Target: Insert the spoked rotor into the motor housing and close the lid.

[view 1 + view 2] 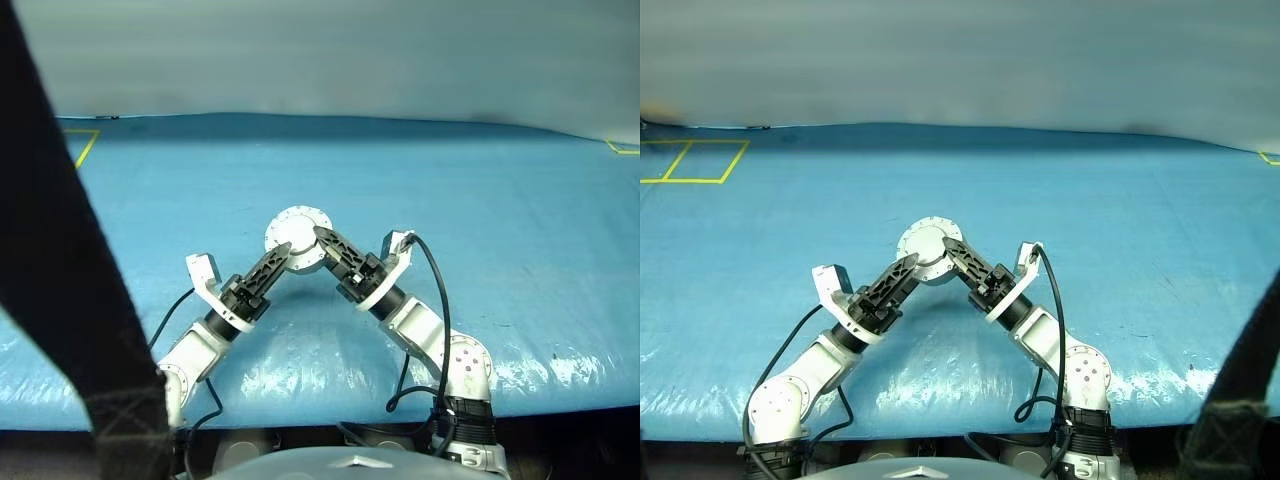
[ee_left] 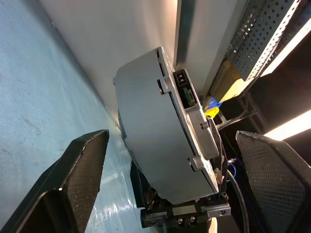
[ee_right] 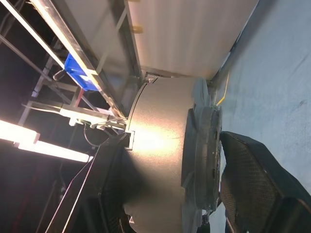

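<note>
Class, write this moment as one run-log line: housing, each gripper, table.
housing: closed, lifted above table | right gripper: shut on housing | left gripper: open, beside housing

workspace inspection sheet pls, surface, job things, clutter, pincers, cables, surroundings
surface: blue table cover, wrinkled and shiny near the front edge, yellow tape marks at the far corners.
job's things: round silver-grey motor case with its lid shut, held above the cover between the two arms; the spoked wheel cannot be told.
clutter: nothing seen.
grippers: right pincer shut on the motor case; left pincer open, fingers either side of the case's edge, grip not visible.
cables: black cable looping along the right arm; another by the left arm.
surroundings: pale wall beyond the table; metal shelving and strip lights in the wrist views.
</note>
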Robot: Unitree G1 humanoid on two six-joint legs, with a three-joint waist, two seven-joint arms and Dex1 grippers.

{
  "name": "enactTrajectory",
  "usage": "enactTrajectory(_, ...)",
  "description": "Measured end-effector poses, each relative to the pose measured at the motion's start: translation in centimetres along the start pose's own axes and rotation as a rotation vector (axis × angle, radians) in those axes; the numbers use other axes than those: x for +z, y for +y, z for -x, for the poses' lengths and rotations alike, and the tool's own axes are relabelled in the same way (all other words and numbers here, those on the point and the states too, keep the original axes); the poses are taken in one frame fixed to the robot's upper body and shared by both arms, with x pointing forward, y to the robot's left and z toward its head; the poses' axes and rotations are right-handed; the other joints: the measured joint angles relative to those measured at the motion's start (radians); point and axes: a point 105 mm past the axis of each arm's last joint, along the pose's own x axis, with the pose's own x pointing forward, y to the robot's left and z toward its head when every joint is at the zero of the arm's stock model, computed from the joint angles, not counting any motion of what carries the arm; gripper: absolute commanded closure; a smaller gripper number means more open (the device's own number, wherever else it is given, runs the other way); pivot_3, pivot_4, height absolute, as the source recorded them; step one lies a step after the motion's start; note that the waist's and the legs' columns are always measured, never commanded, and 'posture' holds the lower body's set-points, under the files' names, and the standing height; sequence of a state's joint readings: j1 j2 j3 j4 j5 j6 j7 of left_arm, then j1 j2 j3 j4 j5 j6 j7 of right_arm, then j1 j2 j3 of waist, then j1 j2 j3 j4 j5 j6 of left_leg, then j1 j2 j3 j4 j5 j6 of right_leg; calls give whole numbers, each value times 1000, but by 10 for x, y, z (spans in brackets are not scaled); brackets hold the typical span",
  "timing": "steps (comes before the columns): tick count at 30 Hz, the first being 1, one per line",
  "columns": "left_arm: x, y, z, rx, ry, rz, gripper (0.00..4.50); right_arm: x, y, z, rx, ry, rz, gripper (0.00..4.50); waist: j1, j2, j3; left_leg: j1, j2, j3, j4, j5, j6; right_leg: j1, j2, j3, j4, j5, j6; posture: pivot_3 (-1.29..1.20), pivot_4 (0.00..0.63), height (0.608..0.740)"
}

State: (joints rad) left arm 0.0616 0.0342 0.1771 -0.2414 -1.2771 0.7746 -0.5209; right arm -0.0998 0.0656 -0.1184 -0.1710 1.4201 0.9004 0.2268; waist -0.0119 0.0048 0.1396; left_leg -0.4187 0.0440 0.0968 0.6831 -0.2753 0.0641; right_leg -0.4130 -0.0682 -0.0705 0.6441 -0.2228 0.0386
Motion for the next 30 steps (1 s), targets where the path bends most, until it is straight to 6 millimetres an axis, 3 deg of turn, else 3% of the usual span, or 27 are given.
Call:
enactTrajectory(9,-4,2,-19,-19,7,30,10,1,-1,1,-8,-2,3,1812,0,0,0,0,0,0,0,0,0,0,1,1,0,0,1,0,150,740)
enactTrajectory(12,-5,4,-21,-4,9,22,607,2,-2,1,-10,-8,3,1812,0,0,0,0,0,0,0,0,0,0,1,1,0,0,1,0,150,740)
enactTrajectory(17,-7,11,-20,30,9,29,2028,6,-4,2,-21,-34,2,1812,1,-1,0,0,0,0,1,0,1,0,1,1,0,1,1,0,150,740)
enactTrajectory(30,-8,29,-20,74,0,14,2050,7,-20,3,-113,-42,43,1812,-1,-1,0,0,0,2,0,0,1,-1,1,2,-1,1,1,0,150,740)
